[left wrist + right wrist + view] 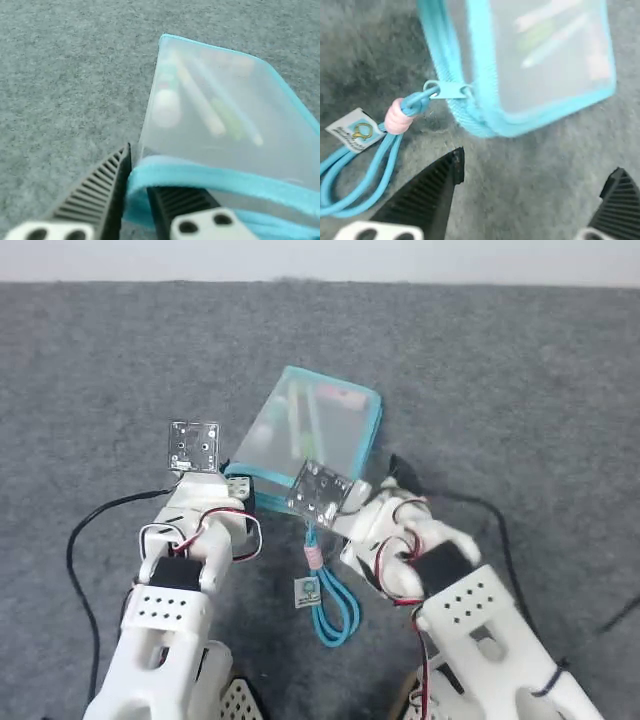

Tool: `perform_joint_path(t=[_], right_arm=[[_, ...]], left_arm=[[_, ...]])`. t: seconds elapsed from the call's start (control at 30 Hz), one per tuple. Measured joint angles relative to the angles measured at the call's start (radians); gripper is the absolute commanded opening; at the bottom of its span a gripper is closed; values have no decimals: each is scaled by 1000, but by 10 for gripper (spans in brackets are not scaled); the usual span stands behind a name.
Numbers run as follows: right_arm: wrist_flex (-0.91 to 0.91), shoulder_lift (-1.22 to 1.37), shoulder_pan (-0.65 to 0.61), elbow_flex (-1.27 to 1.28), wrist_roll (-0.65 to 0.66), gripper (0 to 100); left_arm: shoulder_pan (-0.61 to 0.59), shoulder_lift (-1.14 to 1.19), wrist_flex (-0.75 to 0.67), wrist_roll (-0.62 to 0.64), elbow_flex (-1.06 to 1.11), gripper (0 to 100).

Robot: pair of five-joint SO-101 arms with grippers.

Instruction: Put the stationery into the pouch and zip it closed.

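Lying a little above the centre of the high view, the pouch (318, 428) rests flat on the grey mat (520, 370), turned at an angle so that one corner points to the upper part of the frame. It is a translucent pouch with a turquoise border. Through its wall the stationery (200, 102) is visible inside: several thin pens in pale, green and blue tones and a thicker white stick beside them. The left gripper (137, 176) is at the lower left corner of the pouch in the high view. Its two black ribbed jaws are pressed together on the turquoise edge, so the border of the pouch is pinched between them. The right gripper (538, 167) is just below the lower edge of the pouch, near the middle of the high view. Its jaws are spread wide apart with bare mat between them, and they hold nothing. The zipper pull (448, 91) sits on the zipper band at a corner of the pouch, on the side near the right gripper; whether the zipper is fully closed I cannot tell. From the pull hangs a turquoise cord (336, 612) with a pink bead (314, 556) and a small white tag (308, 592). The loop of the cord lies on the mat between the two arms, in the lower centre of the frame.
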Motion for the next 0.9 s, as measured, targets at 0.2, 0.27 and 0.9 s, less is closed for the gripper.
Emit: perform_joint_path(t=[0.2,0.27,0.9], right_arm=[[-183,64,6,37,11,407],[-229,121,6,37,11,407],[-402,311,12,-31,12,16]], left_arm=[[0,0,28,0,0,12],[0,0,31,0,0,12],[28,0,31,0,0,12]])
